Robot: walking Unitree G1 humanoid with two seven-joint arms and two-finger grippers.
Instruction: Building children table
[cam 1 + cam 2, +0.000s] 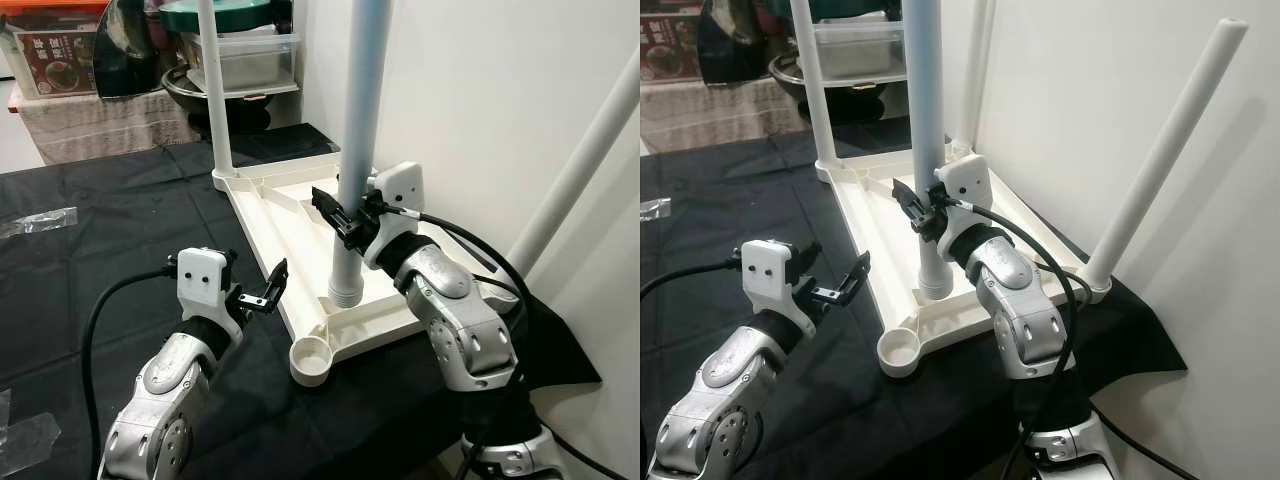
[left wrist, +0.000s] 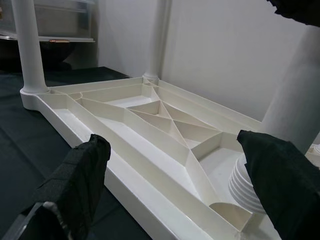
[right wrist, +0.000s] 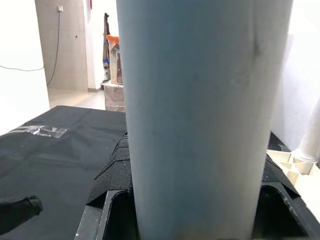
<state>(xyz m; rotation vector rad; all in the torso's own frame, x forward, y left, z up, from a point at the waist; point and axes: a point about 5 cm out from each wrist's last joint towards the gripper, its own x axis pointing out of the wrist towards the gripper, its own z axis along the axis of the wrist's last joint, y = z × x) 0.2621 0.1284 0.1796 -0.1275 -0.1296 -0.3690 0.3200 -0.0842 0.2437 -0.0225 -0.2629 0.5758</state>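
A white plastic tabletop (image 1: 285, 215) lies upside down on black cloth, ribbed underside up. One white leg (image 1: 215, 90) stands in its far left corner, and another (image 1: 1160, 170) leans up from the right corner. My right gripper (image 1: 350, 215) is shut on a pale leg (image 1: 360, 120), held upright with its threaded end (image 1: 345, 290) low over the underside near the front edge. The near corner socket (image 1: 310, 360) is open. My left gripper (image 1: 262, 290) is open beside the tabletop's left edge, its fingers (image 2: 75, 185) framing the ribs (image 2: 150, 125). The held leg (image 3: 200, 115) looms close in the right wrist view.
A white wall (image 1: 480, 90) rises right behind the tabletop. At the back a shelf holds pots and a clear bin (image 1: 245, 60). Strips of clear tape lie on the black cloth (image 1: 120, 230) at the left.
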